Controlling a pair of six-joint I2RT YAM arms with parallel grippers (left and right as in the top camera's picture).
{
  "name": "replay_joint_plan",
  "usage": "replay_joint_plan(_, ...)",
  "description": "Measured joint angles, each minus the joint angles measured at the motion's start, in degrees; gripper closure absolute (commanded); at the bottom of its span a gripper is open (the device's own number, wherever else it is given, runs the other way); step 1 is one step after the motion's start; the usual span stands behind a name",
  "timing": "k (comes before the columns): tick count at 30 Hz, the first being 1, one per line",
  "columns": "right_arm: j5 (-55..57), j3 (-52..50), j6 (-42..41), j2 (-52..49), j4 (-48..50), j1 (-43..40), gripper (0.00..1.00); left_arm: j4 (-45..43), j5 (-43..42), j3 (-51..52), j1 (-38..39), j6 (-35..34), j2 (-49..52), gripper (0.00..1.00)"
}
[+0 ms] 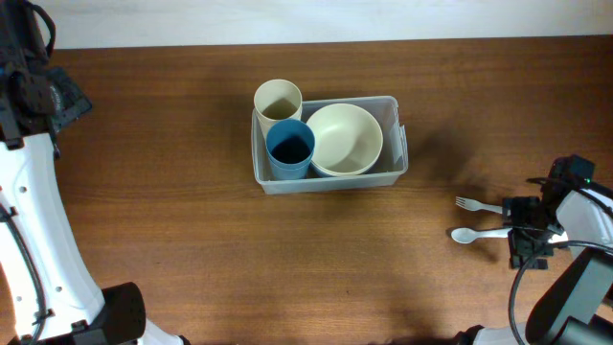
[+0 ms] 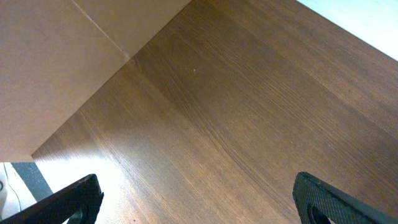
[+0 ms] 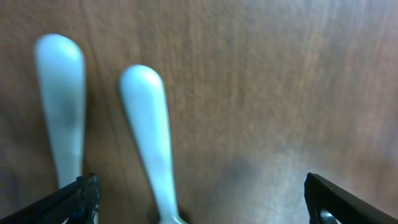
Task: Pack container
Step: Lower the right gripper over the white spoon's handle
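Both pairs of jaws stood wide apart and held nothing. My left jaws hung over the brown wooden counter (image 2: pixel 205 112) near its far left corner. Their two dark fingertips (image 2: pixel 68 199) showed only in the bottom corners of the left wrist view, with wood grain between them and a lighter tan surface beyond the edge.

My right jaws were out on the right side of the counter, spread over the handle ends of a white fork (image 1: pixel 476 204) and a white spoon (image 1: pixel 474 235). These two lay side by side, just apart, heads pointing to the left, the fork farther back and the spoon nearer me. Through the right wrist camera I saw two rounded white handles (image 3: pixel 146 124), blurred. One lay well inside the gap of my jaws and the other close to one fingertip. I could not tell which handle belonged to which utensil, nor whether either touched my jaws.

The container (image 1: pixel 329 182), opaque grey and rectangular, sat upright near the middle of the counter, a little toward the back, well apart from both jaws. Inside it a cream bowl (image 1: pixel 344 139) filled the right part. A blue cup (image 1: pixel 289 149) stood upright at the front left, touching the bowl. A beige cup (image 1: pixel 278 99) stood upright at the back left corner, its rim covering that corner of the container
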State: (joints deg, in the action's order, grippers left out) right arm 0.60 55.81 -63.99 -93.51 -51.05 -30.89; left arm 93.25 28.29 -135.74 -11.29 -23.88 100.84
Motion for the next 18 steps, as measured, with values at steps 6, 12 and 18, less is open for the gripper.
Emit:
replay_joint_plan(6,0.0,0.0,0.2,-0.1,1.3,0.0,0.01,0.0,0.0,0.0,0.0,0.0,0.0,0.00)
replay_joint_plan(12,0.0,-0.3,0.1,-0.1,1.2,0.0,0.01,0.0,0.0,0.0,0.0,0.0,0.0,0.00)
replay_joint_plan(18,0.0,-0.7,-0.1,-1.0,1.0,0.0,0.01,0.0,0.0,0.0,0.0,0.0,0.0,0.00)
